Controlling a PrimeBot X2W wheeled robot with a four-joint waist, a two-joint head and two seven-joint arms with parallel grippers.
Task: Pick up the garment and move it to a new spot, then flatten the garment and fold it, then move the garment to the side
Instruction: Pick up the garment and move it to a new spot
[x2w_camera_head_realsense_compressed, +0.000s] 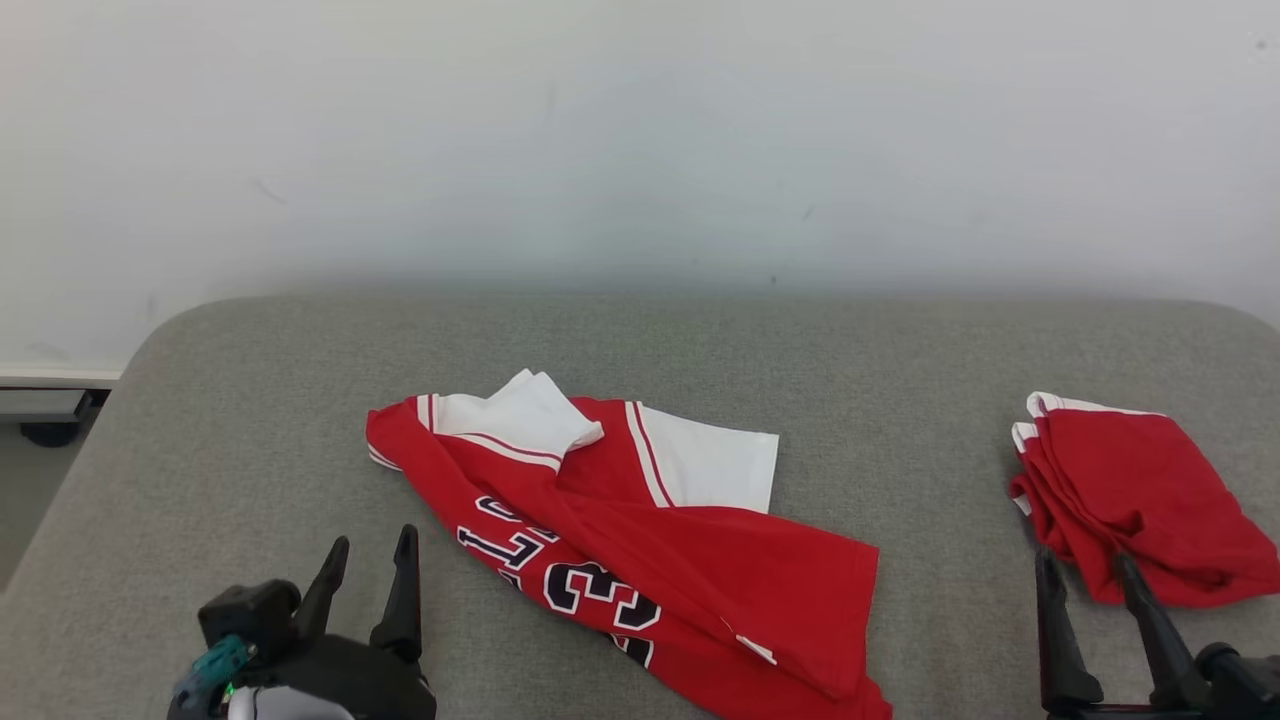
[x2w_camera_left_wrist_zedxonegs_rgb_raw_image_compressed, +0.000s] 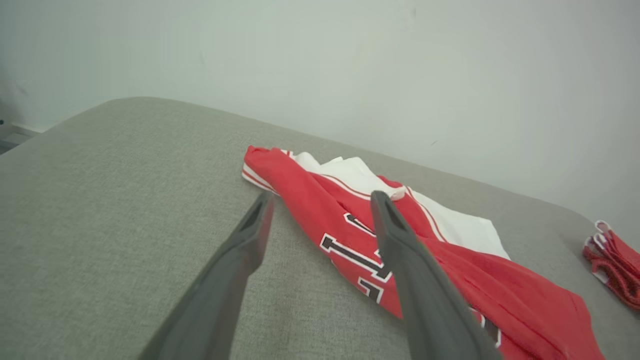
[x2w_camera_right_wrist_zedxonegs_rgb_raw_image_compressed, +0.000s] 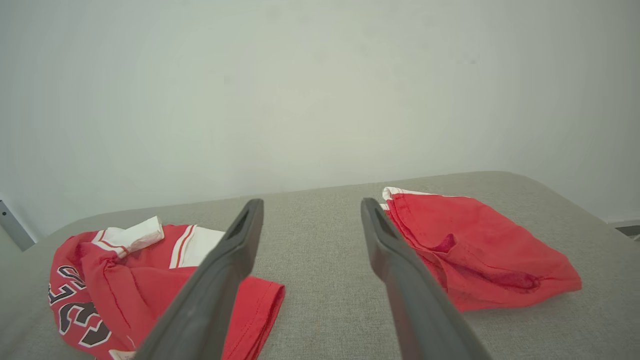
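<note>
Across the middle of the grey worktop (x2w_camera_head_realsense_compressed: 250, 420) lies the jersey (x2w_camera_head_realsense_compressed: 640, 530), red with white sleeves and dark numerals, crumpled and partly folded over itself. One white sleeve is turned back on the chest. The left gripper (x2w_camera_head_realsense_compressed: 373, 540) hangs just beside the jersey's left edge, fingers apart and holding nothing. The right gripper (x2w_camera_head_realsense_compressed: 1085, 558), also spread and empty, sits at the near edge of a second red garment (x2w_camera_head_realsense_compressed: 1130, 490), folded up, well apart from the jersey.
</note>
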